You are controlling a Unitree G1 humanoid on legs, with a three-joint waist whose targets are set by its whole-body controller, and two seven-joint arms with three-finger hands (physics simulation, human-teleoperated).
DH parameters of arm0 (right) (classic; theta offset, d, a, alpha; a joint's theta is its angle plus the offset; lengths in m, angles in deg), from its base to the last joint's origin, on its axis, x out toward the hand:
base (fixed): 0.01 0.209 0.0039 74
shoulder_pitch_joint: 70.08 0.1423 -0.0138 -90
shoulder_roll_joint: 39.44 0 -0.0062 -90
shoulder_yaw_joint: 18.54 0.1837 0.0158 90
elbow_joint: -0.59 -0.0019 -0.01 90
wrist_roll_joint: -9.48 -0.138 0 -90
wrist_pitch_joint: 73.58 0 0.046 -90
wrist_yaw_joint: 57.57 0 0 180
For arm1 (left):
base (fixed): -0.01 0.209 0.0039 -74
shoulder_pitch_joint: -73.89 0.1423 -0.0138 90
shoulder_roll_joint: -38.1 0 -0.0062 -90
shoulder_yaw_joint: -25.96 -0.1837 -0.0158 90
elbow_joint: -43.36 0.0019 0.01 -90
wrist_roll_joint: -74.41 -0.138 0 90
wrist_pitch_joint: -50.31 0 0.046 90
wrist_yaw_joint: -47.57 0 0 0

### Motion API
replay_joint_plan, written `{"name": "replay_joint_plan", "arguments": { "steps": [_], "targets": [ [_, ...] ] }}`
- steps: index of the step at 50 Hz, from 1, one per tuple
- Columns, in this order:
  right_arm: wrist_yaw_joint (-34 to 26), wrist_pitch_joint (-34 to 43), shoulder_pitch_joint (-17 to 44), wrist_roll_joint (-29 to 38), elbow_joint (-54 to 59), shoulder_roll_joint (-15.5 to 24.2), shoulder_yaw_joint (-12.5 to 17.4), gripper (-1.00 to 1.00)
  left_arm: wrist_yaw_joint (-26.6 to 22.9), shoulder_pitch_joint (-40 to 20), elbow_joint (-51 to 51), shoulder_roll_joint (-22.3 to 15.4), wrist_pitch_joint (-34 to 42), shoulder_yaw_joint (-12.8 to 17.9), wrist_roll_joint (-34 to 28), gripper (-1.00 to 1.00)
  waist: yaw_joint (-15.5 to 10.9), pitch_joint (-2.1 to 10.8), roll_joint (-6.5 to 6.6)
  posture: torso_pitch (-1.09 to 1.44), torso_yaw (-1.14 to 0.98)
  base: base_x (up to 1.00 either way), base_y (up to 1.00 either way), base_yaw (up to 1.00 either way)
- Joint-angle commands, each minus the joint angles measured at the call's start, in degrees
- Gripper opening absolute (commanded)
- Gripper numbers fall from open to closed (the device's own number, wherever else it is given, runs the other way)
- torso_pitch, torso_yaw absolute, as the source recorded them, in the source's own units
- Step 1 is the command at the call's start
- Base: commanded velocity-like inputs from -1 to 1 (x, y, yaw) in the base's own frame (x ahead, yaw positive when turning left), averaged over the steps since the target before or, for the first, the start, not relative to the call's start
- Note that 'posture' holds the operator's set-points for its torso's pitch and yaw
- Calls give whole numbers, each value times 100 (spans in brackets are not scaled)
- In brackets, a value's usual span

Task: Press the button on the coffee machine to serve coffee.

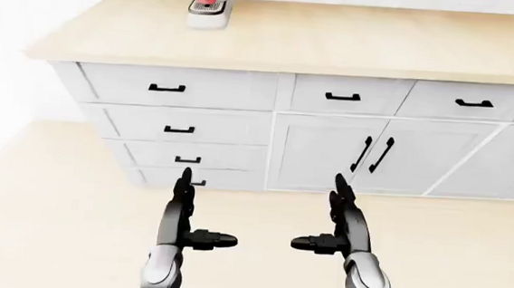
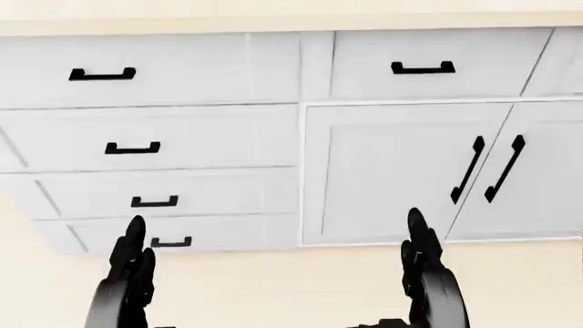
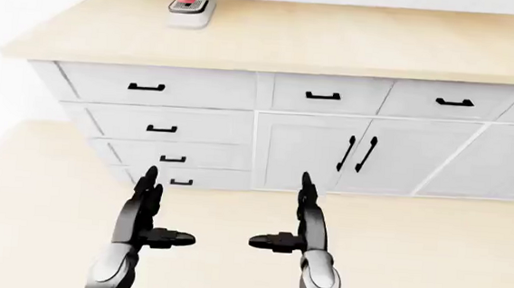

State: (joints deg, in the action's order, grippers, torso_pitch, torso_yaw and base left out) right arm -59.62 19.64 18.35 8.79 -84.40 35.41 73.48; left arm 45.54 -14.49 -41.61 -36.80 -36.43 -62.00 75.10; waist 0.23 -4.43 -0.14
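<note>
No brand, label or writing can be read anywhere in these views.

At the far left of the left-eye view a white wall (image 1: pixel 10 31) meets the pale floor (image 1: pixel 63 192). Next comes the coffee machine (image 1: pixel 208 3), standing at the top left on the light wood tabletop (image 1: pixel 355 45): only its red body and a white base with a dark grille show, the rest is cut off by the top edge, and its button cannot be seen. Under the tabletop runs a white cabinet with black handles. On the left is a stack of drawers (image 1: pixel 178 128); to the right of it sit two doors (image 1: pixel 374 155) with upright handles side by side, and more drawers run along the top row.

Low in the view, well apart from the cabinet and the machine, both arms reach up over the floor. The left hand (image 1: pixel 185 210) has its fingers stretched straight toward the drawers, thumb (image 1: pixel 212 238) sticking out to the right; it is spread wide, holding and touching nothing. The right hand (image 1: pixel 340 218) mirrors it, fingers extended, thumb (image 1: pixel 316 243) pointing left toward the other hand, likewise spread and touching nothing. A clear gap lies between the two thumbs.
</note>
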Motion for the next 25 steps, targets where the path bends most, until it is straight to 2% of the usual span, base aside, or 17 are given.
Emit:
{"name": "replay_joint_plan", "arguments": {
  "steps": [1,3,4,5,7,8,20,23,25],
  "targets": [
    [25,-172,75,-13,-743,9,-9,100,-48,-168,-409,-25,-365,4,38,100,12,5,-45,0,0,0,0,0],
    [13,-279,135,-20,-580,19,16,100,-48,-163,-437,-26,-337,6,35,100,-41,355,-9,0,0,0,0,0],
    [25,-278,140,-19,-573,17,21,100,-57,-172,-405,-30,-352,14,37,100,-43,291,-10,0,0,0,0,0],
    [34,-229,103,-11,-659,13,12,100,-53,-156,-465,-25,-295,6,35,100,-32,91,-33,0,0,0,0,0],
    [66,-188,88,3,-721,16,25,100,-78,-159,-433,-19,-298,15,71,100,-37,401,-45,0,0,0,0,0],
    [63,-209,98,1,-693,19,31,100,-80,-163,-424,-18,-299,17,78,100,-42,429,-46,0,0,0,0,0],
    [113,-110,171,65,-783,66,91,100,-41,-144,-486,-9,-248,-15,37,100,-47,497,-31,0,0,0,0,0],
    [107,481,334,78,-1275,102,107,100,59,-546,-942,-85,463,174,234,100,-49,524,-27,0,0,0,0,0],
    [45,885,447,30,-1474,117,116,100,81,-712,-1030,-164,650,248,268,100,-49,534,-24,0,0,0,0,0]
  ]
}}
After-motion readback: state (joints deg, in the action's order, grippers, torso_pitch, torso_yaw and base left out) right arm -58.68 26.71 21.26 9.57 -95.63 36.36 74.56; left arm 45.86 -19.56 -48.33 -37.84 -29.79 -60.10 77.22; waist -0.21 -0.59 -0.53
